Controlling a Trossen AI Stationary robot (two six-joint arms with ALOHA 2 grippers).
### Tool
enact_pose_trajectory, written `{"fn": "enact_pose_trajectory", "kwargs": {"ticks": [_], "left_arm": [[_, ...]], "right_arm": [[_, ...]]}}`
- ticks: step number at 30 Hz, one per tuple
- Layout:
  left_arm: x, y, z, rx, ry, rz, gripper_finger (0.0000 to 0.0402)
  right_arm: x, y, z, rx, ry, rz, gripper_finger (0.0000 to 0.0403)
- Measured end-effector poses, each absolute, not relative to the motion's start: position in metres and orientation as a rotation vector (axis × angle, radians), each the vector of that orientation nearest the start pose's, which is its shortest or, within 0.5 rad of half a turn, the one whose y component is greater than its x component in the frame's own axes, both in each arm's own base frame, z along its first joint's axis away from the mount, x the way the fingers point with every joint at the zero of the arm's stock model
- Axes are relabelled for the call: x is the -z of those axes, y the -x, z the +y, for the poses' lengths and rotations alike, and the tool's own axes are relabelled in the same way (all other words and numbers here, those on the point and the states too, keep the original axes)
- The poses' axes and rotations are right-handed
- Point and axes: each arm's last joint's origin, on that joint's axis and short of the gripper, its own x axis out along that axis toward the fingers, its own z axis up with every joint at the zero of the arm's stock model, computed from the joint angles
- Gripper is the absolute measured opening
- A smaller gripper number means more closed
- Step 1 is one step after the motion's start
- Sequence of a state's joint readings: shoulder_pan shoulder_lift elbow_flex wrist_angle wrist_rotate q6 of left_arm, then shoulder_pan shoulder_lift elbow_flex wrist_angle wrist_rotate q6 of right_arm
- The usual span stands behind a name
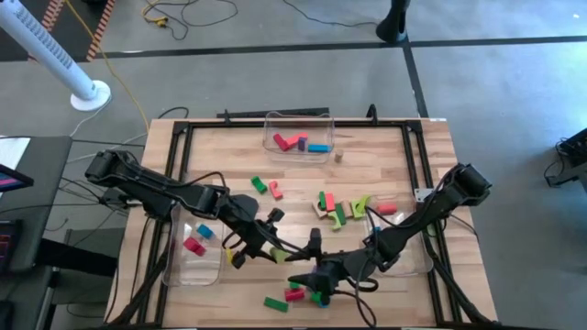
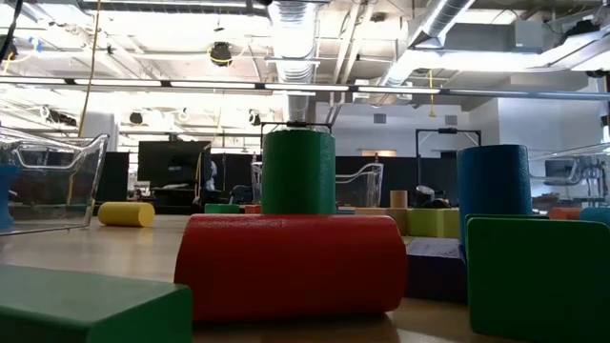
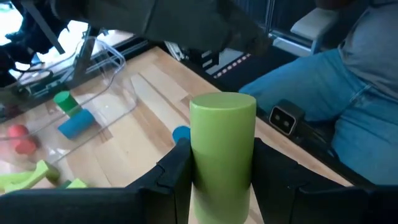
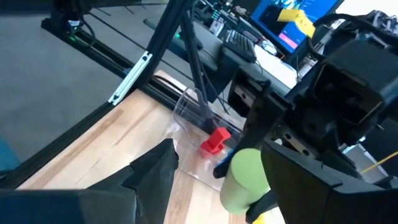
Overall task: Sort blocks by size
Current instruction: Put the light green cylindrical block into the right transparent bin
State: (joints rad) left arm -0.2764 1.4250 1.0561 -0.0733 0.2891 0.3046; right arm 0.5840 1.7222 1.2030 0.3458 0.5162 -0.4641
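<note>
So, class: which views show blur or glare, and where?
Low view: bright ceiling lights glare, and the nearest red cylinder looks soft. Left wrist view: the light green cylinder is sharp, the bin behind it blurred. High view: evenly lit.

I can read no text, label, brand, number or sign anywhere. The monitor (image 4: 298,22) I glimpse past my right claw shows only blue, pink and yellow patches with no letters I can make out. The striped tape (image 1: 87,27) on the floor beyond the table is a hazard pattern, not writing. The blocks and the clear bins carry no markings that I can see.
</note>
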Motion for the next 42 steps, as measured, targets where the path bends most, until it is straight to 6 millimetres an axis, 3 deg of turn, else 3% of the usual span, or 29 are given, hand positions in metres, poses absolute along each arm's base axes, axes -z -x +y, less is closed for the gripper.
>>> {"fn": "enact_pose_trajectory", "kwargs": {"ticks": [42], "left_arm": [[-0.302, -0.307, -0.1, 0.63, -0.288, 0.235, 0.0125]], "right_arm": [[-0.283, -0.356, 0.174, -0.115, 0.441, 0.09, 0.027]]}}
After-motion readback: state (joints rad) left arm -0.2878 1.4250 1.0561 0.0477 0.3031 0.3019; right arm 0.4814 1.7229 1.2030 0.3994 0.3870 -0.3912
